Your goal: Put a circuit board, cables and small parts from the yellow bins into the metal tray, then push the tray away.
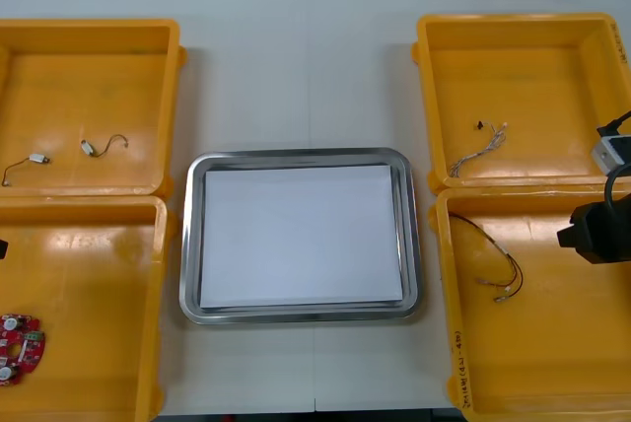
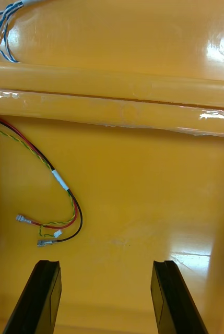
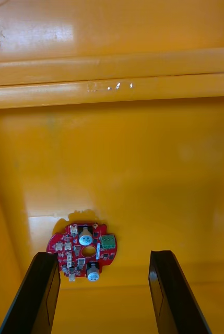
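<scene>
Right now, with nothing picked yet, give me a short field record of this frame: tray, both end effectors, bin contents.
tray: metal tray, white inside, nothing in it
left end effector: open, over the circuit board in the near left bin
right end effector: open, in the near right bin, beside the red and yellow cable
far left bin: two small wired parts
far right bin: blue and white cable

Right gripper point(image 2: 106, 267) (fingers apart) near red-and-yellow cable point(image 2: 61, 180).
</scene>
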